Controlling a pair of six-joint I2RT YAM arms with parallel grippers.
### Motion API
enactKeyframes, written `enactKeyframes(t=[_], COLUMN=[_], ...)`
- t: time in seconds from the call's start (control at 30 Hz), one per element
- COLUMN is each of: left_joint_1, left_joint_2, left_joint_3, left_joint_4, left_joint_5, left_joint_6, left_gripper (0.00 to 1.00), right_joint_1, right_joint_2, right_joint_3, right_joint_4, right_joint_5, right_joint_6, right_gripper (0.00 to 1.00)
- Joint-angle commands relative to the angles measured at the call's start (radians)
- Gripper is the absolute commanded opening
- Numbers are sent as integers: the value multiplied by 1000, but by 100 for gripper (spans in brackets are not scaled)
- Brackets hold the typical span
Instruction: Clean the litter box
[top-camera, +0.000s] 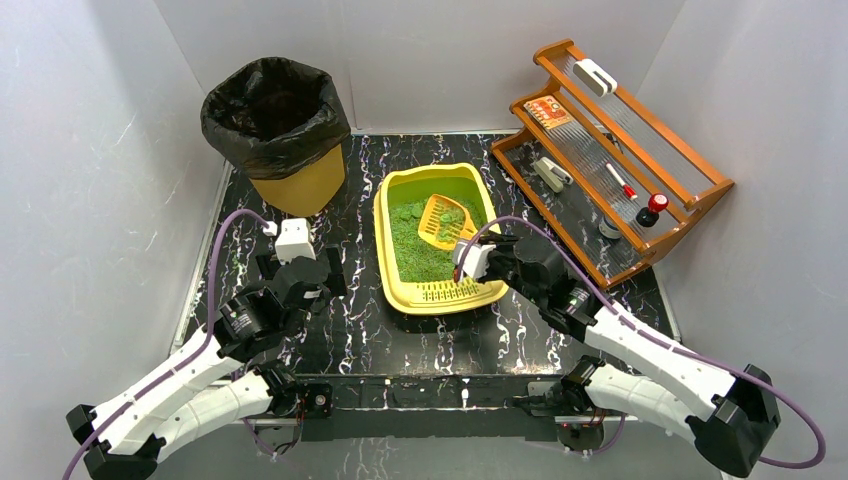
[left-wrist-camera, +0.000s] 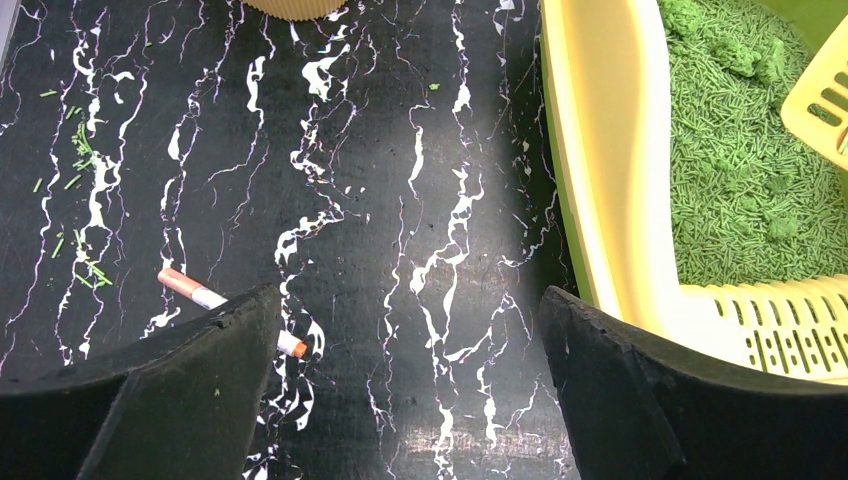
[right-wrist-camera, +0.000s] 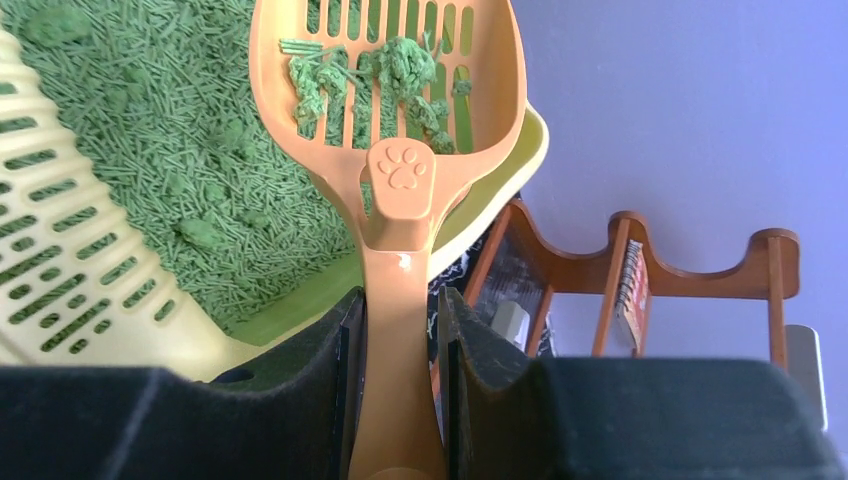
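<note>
The yellow litter box (top-camera: 392, 268) with green litter sits mid-table, its slotted grate at the near end; it also shows in the left wrist view (left-wrist-camera: 600, 180) and the right wrist view (right-wrist-camera: 90, 270). My right gripper (top-camera: 462, 255) is shut on the handle of the orange slotted scoop (right-wrist-camera: 400, 190), which is held over the box (top-camera: 443, 220) with green clumps (right-wrist-camera: 395, 75) in its bowl. My left gripper (left-wrist-camera: 410, 330) is open and empty over the black table, left of the box (top-camera: 315, 270).
A yellow bin with a black bag (top-camera: 280, 125) stands at the back left. A wooden rack (top-camera: 610, 160) with small items stands at the right. A small orange-and-white stick (left-wrist-camera: 215, 305) and stray litter bits (left-wrist-camera: 75, 170) lie on the marbled table by my left gripper.
</note>
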Motion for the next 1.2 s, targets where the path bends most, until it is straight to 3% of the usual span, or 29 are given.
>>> enactKeyframes(t=[0.0, 0.17, 0.77, 0.93, 1.07, 1.17], left_joint_1=[-5, -6, -5, -5, -6, -5], left_joint_2=[-3, 13, 38, 45, 67, 79], left_joint_3=[14, 13, 19, 24, 48, 87], left_joint_4=[4, 6, -25, -36, -102, -139], left_joint_5=[-18, -17, -17, -31, -93, -129], left_joint_6=[4, 5, -37, -68, -203, -298], left_gripper=[98, 98, 98, 98, 98, 90], right_joint_1=[3, 2, 2, 2, 1, 1], right_joint_2=[-42, -51, -70, -52, -42, -46], right_joint_3=[-24, -15, 26, 33, 79, 105], right_joint_4=[118, 125, 24, 37, -9, -48], right_joint_5=[68, 45, -22, -17, -55, -23], right_joint_6=[-120, -38, 1084, 1088, 943, 829], right_gripper=[0, 0, 0, 0, 0, 0])
